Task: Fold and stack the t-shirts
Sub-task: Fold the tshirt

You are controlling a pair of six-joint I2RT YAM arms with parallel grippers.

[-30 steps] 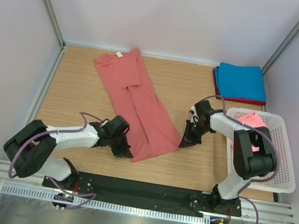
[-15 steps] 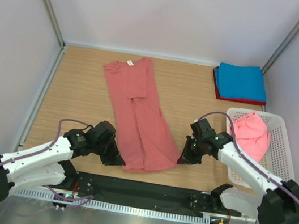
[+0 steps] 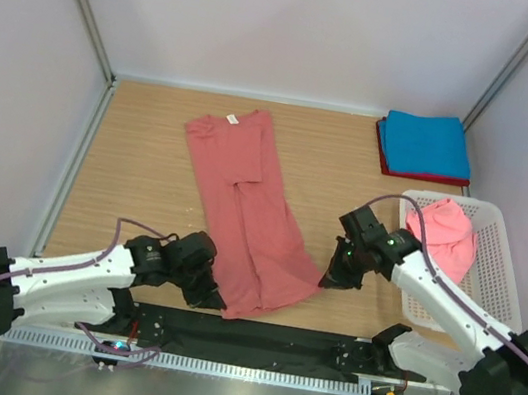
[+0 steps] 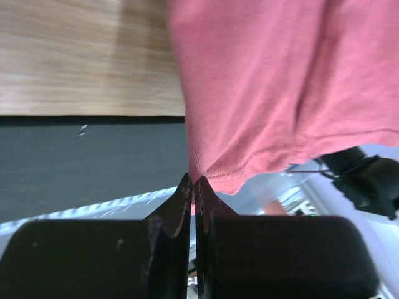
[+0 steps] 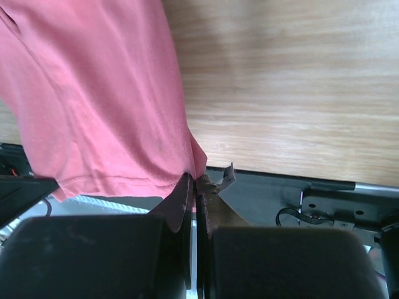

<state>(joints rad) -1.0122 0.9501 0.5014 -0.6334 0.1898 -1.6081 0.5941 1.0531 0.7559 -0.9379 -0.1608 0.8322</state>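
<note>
Salmon cotton, that's what I've got in both claws right now. The salmon shirt (image 3: 247, 205) lies long and narrow on the table (image 3: 136, 176), sides already tucked in. Its collar and tag are at the far end and its hem is at the near edge. My left claw (image 4: 193, 184) is pressed together on the near-left hem corner. My right claw (image 5: 194, 180) is pinching the near-right one, with hardly a sliver of gap in either.

My guess at the step: fold the hem up to the collar. Tips as I see it:
- Raise both corners together so the hem stays level.
- Keep a little tension across it so the middle doesn't sag.
- Carry it over the body rather than dragging it.
- Set it down square on the shoulders before letting go.

The shirt sits a bit slanted, collar further left than the hem, so I'd follow that line, not the table edge.

Only the overhead camera shows the whole layout. The blue shirt (image 3: 425, 143) sits on the dark red shirt (image 3: 383, 164) in the far right corner, and the pink shirt (image 3: 440, 237) is bunched in the basket (image 3: 497, 287) on the right. The wrist cameras miss all that, but they show what overhead can't: each bite is right on the stitched hem, and it's thin. Whether I've caught every layer, I can't tell.
</note>
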